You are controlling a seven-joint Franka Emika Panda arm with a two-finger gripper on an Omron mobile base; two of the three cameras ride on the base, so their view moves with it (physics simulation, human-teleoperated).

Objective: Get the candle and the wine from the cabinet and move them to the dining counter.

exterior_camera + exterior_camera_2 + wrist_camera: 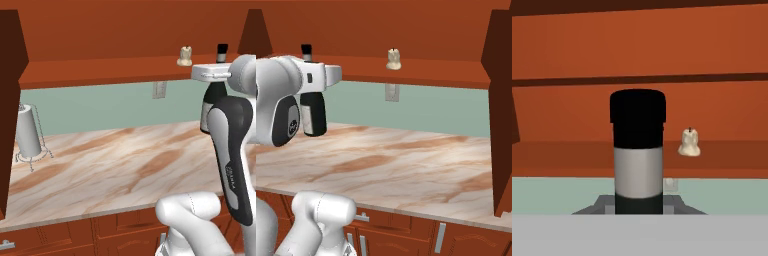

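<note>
In the left base view a paper-towel roll (28, 131) is seen at the far left of the marble wall counter (115, 165), the candle (185, 55) stands further right on the open cabinet's shelf (100, 70), and the wine (215, 95) is seen at the far right, upright and lifted off the shelf, its body hanging in front of the green wall above the counter. The tool (212, 75) is closed about the bottle's neck, below the black cap; in the hand view the neck rises between the finger tips, though the contact itself is hidden by the grey band, so the firmness of the grip cannot be judged. The bottle appears to be clear of the cabinet, so the carry to the dining counter is judged to be the step in hand. The bottle should be kept vertical, since most of its weight hangs below the grip and a swing could loosen it. It should be drawn back clear of the shelf edge and the open door (501, 115) before the base is turned, and lowered only once the island top lies beneath it. The candle is left for a second trip.
</note>
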